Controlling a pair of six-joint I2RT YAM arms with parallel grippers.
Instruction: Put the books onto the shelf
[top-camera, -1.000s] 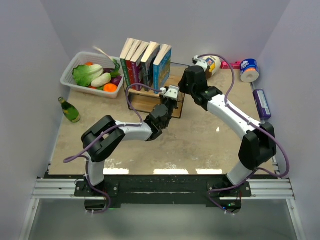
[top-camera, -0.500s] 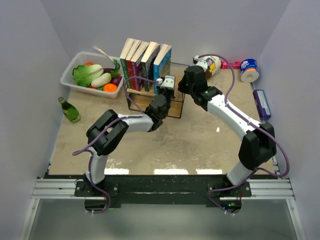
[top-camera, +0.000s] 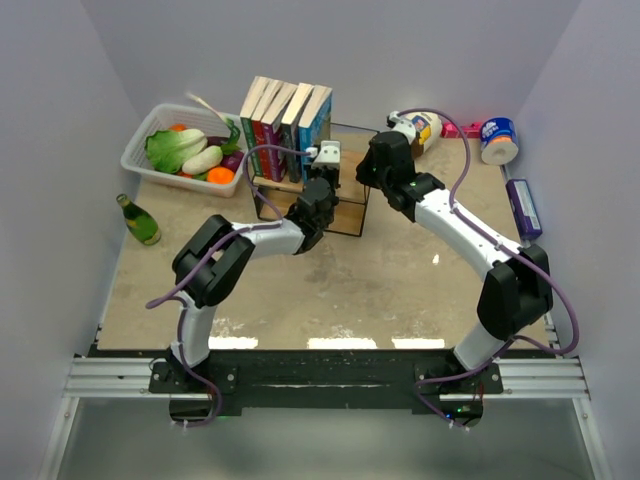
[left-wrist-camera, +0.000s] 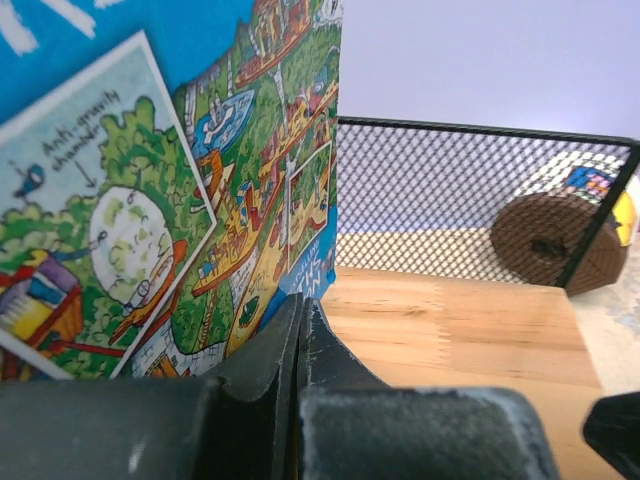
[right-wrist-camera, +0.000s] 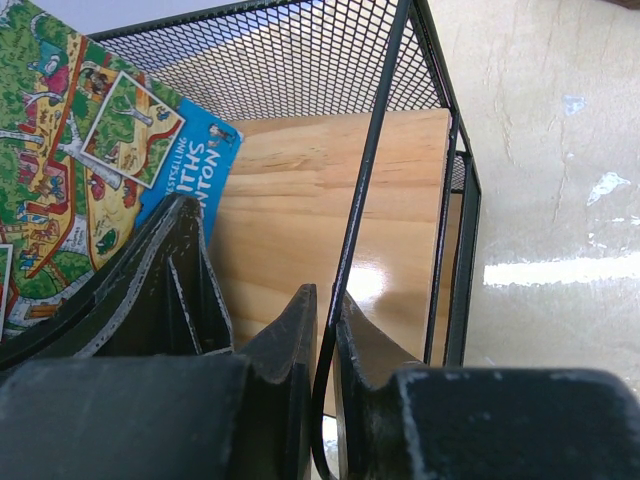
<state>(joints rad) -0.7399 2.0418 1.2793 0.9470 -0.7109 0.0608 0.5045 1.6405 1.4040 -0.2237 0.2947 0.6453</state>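
Several books (top-camera: 285, 118) stand in a row on the left part of the shelf (top-camera: 345, 208), leaning slightly left. The outermost is the blue cartoon book (left-wrist-camera: 150, 190), also seen as the blue cartoon book (right-wrist-camera: 80, 130) in the right wrist view. My left gripper (left-wrist-camera: 303, 300) is shut with nothing in it, its tips against that cover's lower corner. From above, the left gripper (top-camera: 322, 162) sits just right of the row. My right gripper (right-wrist-camera: 325, 295) is shut on a thin black wire of the shelf frame (right-wrist-camera: 375, 170). From above, the right gripper (top-camera: 368, 172) is at the shelf's right side.
A white basket (top-camera: 140, 160) of vegetables stands at the back left, with a green bottle (top-camera: 140, 220) in front of it. A white jar (top-camera: 420, 128), a blue-and-white roll (top-camera: 498, 140) and a long purple box (top-camera: 523, 207) lie at the back right. The shelf has a black mesh back wall (left-wrist-camera: 470, 195).
My left gripper has moved up to the blue book, which now stands more upright against the others. The right gripper's jaws have closed on the shelf's wire.
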